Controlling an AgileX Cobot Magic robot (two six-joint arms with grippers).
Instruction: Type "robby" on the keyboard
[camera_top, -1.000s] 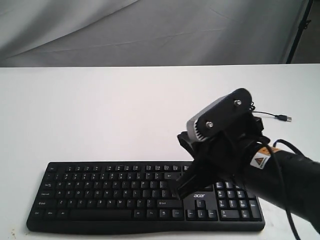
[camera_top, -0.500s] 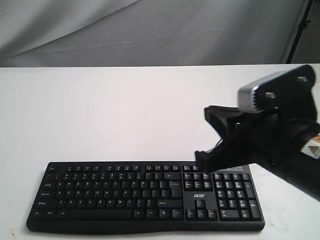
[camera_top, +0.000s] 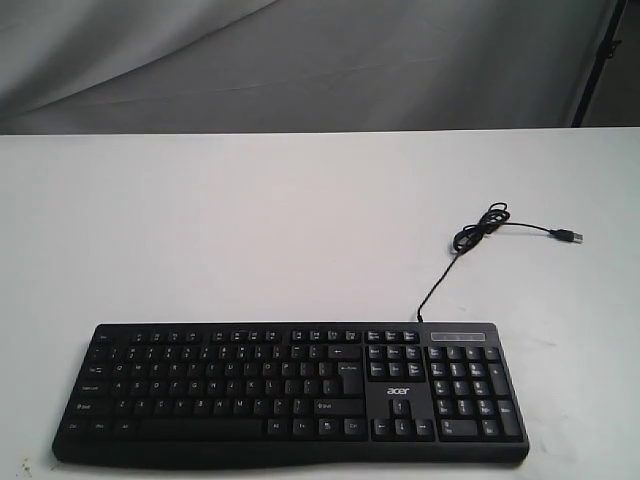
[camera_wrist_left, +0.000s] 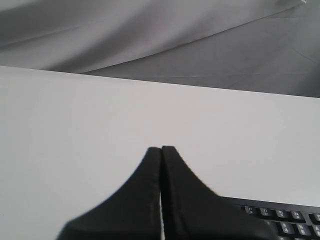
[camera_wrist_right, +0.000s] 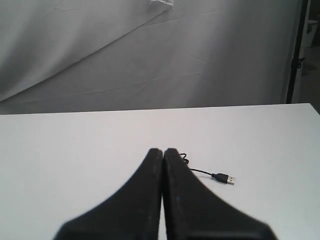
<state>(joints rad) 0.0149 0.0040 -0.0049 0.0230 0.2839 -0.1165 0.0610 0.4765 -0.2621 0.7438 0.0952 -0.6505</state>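
Note:
The black full-size keyboard (camera_top: 290, 390) with white legends and an "acer" logo lies along the near edge of the white table in the exterior view. Its thin black cable (camera_top: 470, 240) curls back to a loose USB plug (camera_top: 568, 236). Neither arm appears in the exterior view. In the left wrist view my left gripper (camera_wrist_left: 161, 148) is shut with nothing held, raised over bare table, and a corner of the keyboard (camera_wrist_left: 285, 220) shows beside it. My right gripper (camera_wrist_right: 163, 149) is shut too, empty, with the USB plug (camera_wrist_right: 224, 178) lying on the table beyond it.
The white table (camera_top: 250, 220) stretches back to a grey cloth backdrop (camera_top: 300, 60). A dark stand pole (camera_top: 597, 60) rises at the far right corner.
The right arm, which hung over the keyboard's right half, rose and drew away to the right, leaving the exterior view. The keyboard and cable now show in full.

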